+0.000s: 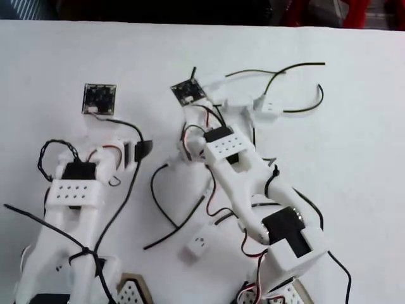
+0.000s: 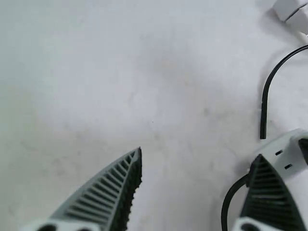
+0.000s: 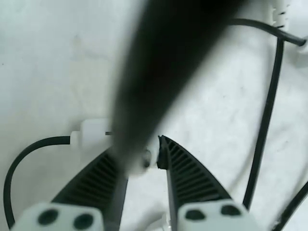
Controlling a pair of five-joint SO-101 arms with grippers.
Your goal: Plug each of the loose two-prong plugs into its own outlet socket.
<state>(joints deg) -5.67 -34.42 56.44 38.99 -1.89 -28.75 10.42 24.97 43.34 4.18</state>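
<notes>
Socket (image 1: 196, 246) on table (image 1: 354, 158), plug (image 1: 168, 166) behind — (slightly left)

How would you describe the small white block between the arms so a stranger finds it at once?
On the table, look between the left arm and the right arm, near their bases. The small white block lies there, two dark holes in its top; the other white connectors sit farther off, by the circuit boards.

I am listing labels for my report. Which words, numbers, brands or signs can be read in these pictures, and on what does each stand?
No text can be read.
Any print on the circuit board and on the tilted board beside it is too small to read.
The white socket block shows no print.
</notes>
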